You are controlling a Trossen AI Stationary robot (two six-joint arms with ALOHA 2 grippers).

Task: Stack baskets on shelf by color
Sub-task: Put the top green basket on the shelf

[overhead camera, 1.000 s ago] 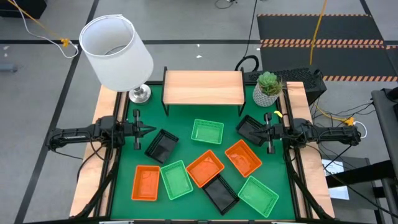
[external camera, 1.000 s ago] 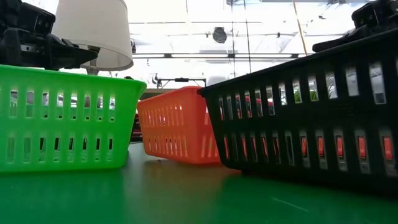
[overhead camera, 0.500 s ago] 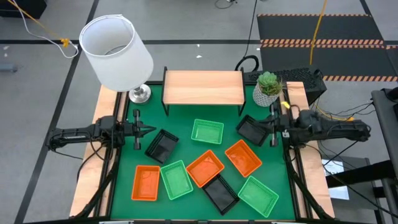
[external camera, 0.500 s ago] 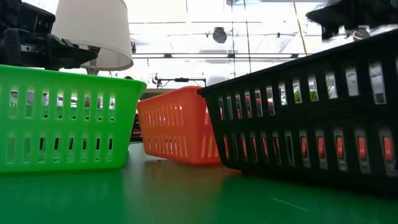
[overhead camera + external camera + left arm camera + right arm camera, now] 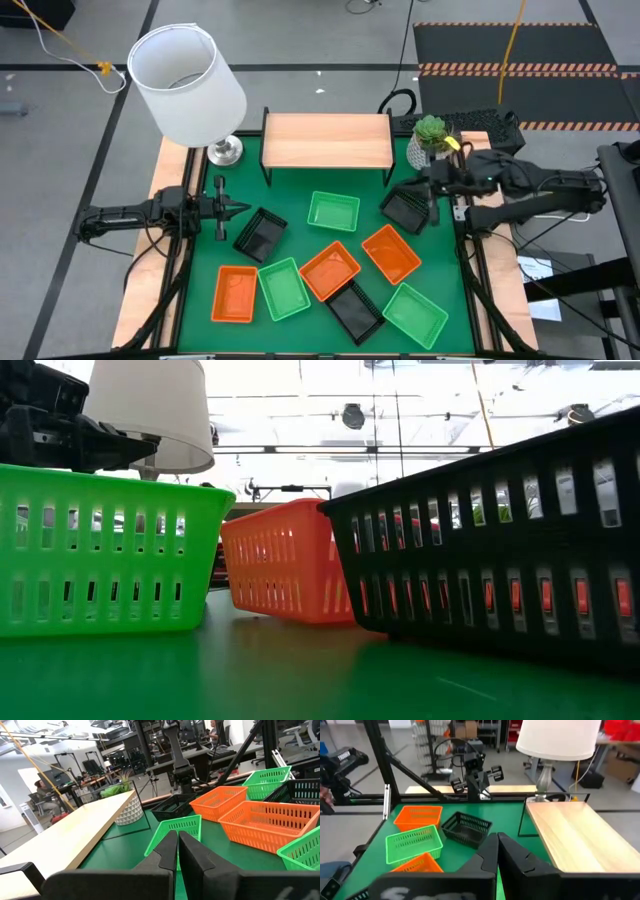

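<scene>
Nine baskets lie scattered on the green mat: black ones [image 5: 260,235], [image 5: 405,210], [image 5: 355,310], green ones [image 5: 333,212], [image 5: 283,288], [image 5: 414,314], orange-red ones [image 5: 390,253], [image 5: 329,270], [image 5: 236,293]. The wooden shelf [image 5: 327,140] stands at the far edge, its top bare. My right gripper [image 5: 426,193] is shut and hovers above the far right black basket, touching nothing; its wrist view [image 5: 497,845] looks over the shelf top [image 5: 570,835]. My left gripper [image 5: 238,209] is shut and waits at the left edge, near the left black basket.
A white-shaded lamp [image 5: 188,85] stands at the far left corner, and a potted plant [image 5: 430,140] at the far right beside the shelf. Wooden side rails [image 5: 150,280] border the mat. Bare mat lies between the shelf and the baskets.
My right arm has risen from the right rail and swung toward the far edge, near the plant. Its gripper has lifted and now stands over the far right black basket, still shut. The baskets have stayed in place.
</scene>
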